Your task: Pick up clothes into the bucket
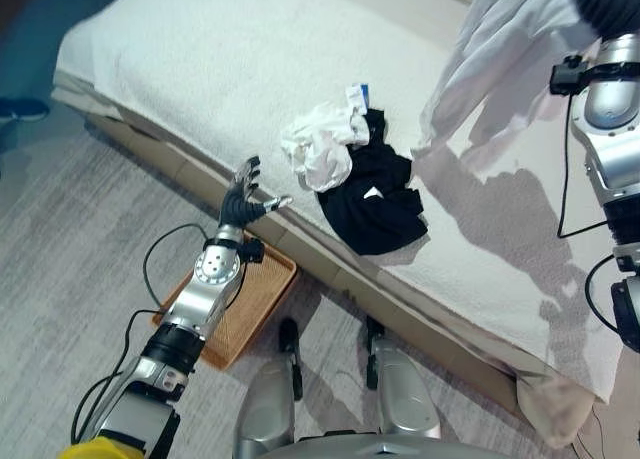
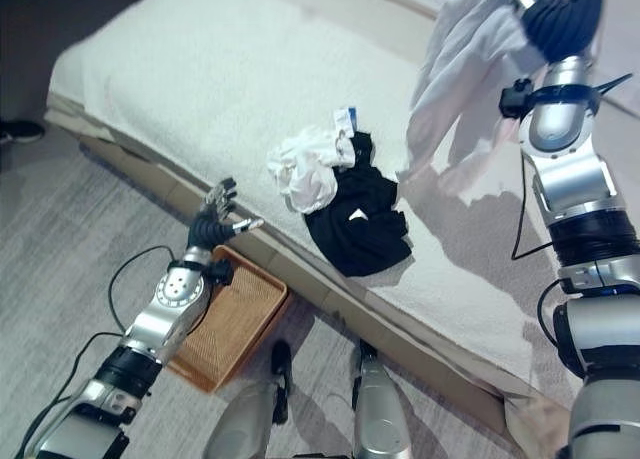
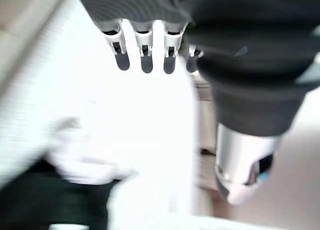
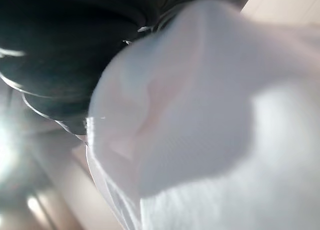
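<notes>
My right hand (image 2: 560,14) is raised at the far right over the bed and holds a pale white garment (image 2: 460,54), which hangs down from it above the cover. This garment also shows close up in the right wrist view (image 4: 200,115). A crumpled white garment (image 1: 322,149) lies near the bed's front edge, touching a black garment (image 1: 375,204) beside it. On the floor against the bed stands a tan wicker basket (image 1: 250,299). My left hand (image 1: 243,201) hovers open above the basket at the bed's edge, fingers (image 3: 142,54) straight, holding nothing.
The bed (image 1: 200,59) has a white textured cover and runs diagonally across the view. Grey carpet (image 1: 70,239) lies left of the basket. A dark shoe (image 1: 20,107) sits on the floor at the far left.
</notes>
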{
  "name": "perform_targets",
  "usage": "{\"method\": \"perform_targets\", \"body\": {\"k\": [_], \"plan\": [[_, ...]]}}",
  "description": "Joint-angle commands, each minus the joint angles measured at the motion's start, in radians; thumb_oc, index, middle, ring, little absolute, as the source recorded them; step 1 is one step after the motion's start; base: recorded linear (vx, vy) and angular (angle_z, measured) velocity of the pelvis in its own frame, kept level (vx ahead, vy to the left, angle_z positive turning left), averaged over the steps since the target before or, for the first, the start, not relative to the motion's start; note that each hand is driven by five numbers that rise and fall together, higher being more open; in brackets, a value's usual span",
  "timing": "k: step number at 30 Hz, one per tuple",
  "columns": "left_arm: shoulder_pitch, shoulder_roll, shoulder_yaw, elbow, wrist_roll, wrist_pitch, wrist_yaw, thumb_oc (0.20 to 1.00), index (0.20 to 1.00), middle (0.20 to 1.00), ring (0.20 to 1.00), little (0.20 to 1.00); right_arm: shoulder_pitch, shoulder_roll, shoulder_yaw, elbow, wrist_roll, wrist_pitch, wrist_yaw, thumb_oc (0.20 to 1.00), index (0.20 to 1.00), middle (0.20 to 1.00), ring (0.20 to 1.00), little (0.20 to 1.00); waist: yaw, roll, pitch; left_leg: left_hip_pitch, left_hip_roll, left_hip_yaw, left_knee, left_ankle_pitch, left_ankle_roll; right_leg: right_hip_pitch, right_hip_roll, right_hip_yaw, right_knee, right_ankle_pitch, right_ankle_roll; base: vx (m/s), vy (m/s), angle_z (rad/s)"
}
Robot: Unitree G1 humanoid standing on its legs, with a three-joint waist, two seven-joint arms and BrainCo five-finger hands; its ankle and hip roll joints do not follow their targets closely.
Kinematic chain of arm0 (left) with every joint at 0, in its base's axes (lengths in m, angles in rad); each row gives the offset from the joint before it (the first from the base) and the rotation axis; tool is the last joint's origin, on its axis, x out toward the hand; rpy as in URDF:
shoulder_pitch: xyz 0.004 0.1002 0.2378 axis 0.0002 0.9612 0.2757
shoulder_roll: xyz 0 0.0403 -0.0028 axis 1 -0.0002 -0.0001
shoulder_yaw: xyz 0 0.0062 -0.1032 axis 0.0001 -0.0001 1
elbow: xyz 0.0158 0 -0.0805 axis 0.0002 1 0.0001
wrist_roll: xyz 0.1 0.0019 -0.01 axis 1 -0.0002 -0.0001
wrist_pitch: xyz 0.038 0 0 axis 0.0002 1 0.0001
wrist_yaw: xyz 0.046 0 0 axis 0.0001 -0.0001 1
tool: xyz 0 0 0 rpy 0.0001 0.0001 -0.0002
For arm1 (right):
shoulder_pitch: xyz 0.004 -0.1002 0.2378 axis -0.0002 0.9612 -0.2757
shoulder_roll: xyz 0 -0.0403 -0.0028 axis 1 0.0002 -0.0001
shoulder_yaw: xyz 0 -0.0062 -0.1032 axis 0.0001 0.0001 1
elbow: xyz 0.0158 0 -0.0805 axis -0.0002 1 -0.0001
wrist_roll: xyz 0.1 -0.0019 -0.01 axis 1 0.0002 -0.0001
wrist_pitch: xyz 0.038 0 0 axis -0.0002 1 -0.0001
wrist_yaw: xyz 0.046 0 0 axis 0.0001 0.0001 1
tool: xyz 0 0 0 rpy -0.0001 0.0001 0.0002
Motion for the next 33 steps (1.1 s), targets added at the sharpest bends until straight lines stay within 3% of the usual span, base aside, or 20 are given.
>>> {"method": "perform_targets", "body": {"k": [1, 7, 13, 28, 33], "plan": [[-0.081, 0.023, -0.066, -0.008, -0.008, -0.020, -0.010, 1.000, 1.000, 1.000, 1.000, 1.000, -0.027, -0.057, 0.044, -0.062, 0.086, -0.027, 0.070, 0.200, 0.200, 0.200, 0.200, 0.200, -0.009, -0.007, -0.115, -0.004, 0.003, -0.041, -0.040, 0.018, -0.040, 0.040, 0.039, -0.003, 0.084, -0.117, 0.031, 0.04, -0.030, -0.01], [-0.370, 0.006, -0.245, 0.093, -0.041, 0.010, -0.028, 1.000, 1.000, 1.000, 1.000, 1.000, -0.076, -0.088, 0.198, -0.119, 0.207, 0.002, 0.208, 0.200, 0.200, 0.200, 0.200, 0.200, -0.034, -0.009, -0.183, 0.072, 0.020, -0.025, -0.084, 0.023, -0.045, 0.101, 0.042, -0.011, 0.073, -0.123, 0.038, 0.04, -0.017, -0.04], [-0.447, -0.087, -0.323, 0.241, -0.102, 0.045, -0.055, 1.000, 1.000, 1.000, 1.000, 1.000, -0.086, -0.076, 0.258, -0.203, 0.327, -0.004, 0.285, 0.200, 0.200, 0.200, 0.200, 0.200, -0.045, -0.005, -0.225, 0.118, 0.027, -0.016, -0.095, 0.015, -0.047, 0.146, 0.043, -0.013, 0.055, -0.128, 0.041, 0.06, -0.005, -0.03], [-0.529, -0.129, -0.465, 0.334, -0.160, 0.102, -0.148, 1.000, 1.000, 1.000, 1.000, 1.000, -0.055, -0.084, 0.222, -0.341, 0.400, -0.037, 0.306, 0.200, 0.200, 0.200, 0.200, 0.200, -0.052, 0.008, -0.246, 0.148, 0.027, -0.020, -0.087, -0.001, -0.045, 0.183, 0.039, -0.024, 0.054, -0.142, 0.046, 0.02, 0.003, -0.01], [-0.520, -0.121, -0.509, 0.308, -0.323, 0.113, -0.217, 1.000, 1.000, 1.000, 1.000, 1.000, -0.050, -0.071, 0.218, -0.350, 0.420, -0.041, 0.311, 0.200, 0.200, 0.200, 0.200, 0.200, -0.056, 0.012, -0.252, 0.151, 0.027, -0.020, -0.087, -0.001, -0.045, 0.187, 0.039, -0.025, 0.051, -0.142, 0.047, 0.00, 0.000, 0.00]]}}
